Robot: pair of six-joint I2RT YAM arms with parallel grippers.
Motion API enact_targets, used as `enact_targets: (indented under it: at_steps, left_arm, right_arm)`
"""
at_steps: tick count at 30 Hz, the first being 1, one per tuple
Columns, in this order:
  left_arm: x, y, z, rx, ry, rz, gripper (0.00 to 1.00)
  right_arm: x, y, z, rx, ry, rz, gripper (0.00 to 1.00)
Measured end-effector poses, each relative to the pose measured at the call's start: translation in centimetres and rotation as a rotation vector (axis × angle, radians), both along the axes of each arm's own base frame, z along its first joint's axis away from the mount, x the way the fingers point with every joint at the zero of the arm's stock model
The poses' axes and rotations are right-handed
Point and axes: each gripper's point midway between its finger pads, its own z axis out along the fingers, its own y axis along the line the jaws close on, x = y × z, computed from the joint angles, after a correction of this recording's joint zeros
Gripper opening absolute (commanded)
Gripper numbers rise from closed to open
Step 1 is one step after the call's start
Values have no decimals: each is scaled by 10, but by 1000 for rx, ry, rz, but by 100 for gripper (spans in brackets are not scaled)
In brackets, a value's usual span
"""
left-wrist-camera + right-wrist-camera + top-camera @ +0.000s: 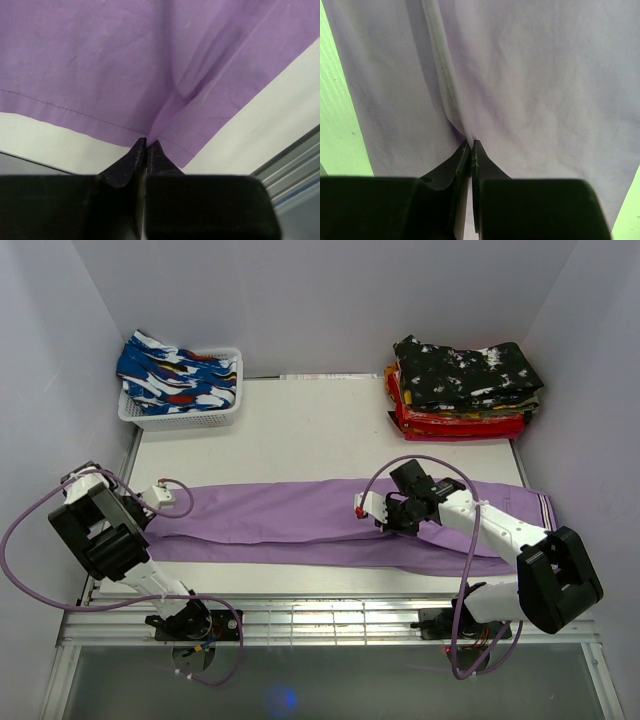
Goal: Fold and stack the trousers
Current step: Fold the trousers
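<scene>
Two claws: left gripper (146,142) and right gripper (471,144) are pinching the purple trousers (300,515).
Hidden: right arm (500,525) is covering some cloth.

Purple trousers (280,515) partly behind the right arm (480,525).

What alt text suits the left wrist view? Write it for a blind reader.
Two black fingers pinch the stitched hem of purple trousers, puckering the cloth at their tips. The trousers fill most of the view, with white table showing below the hem and at right.
</scene>
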Motion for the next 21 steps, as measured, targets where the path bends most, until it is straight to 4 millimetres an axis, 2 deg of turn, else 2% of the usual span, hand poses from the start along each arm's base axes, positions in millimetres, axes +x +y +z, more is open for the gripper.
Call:
enact_targets:
  at_steps: [2, 4, 7, 12, 16, 21]
  left_arm:
    - [4, 4, 3, 10, -9, 3, 1]
    - [16, 12, 12, 26, -38, 14, 0]
    - [47, 28, 33, 42, -121, 49, 0]
    - [102, 45, 73, 38, -272, 102, 0]
    - [133, 49, 96, 14, -369, 151, 0]
    - [160, 47, 110, -29, -474, 215, 0]
  right_arm:
    - [1, 0, 1, 1, 0, -8, 8]
    - [5, -2, 5, 6, -2, -22, 8]
    - [17, 1, 18, 44, -20, -52, 8]
    - [45, 14, 52, 146, -91, -77, 8]
    - [60, 16, 70, 201, -132, -96, 8]
    - [74, 12, 85, 238, -161, -122, 8]
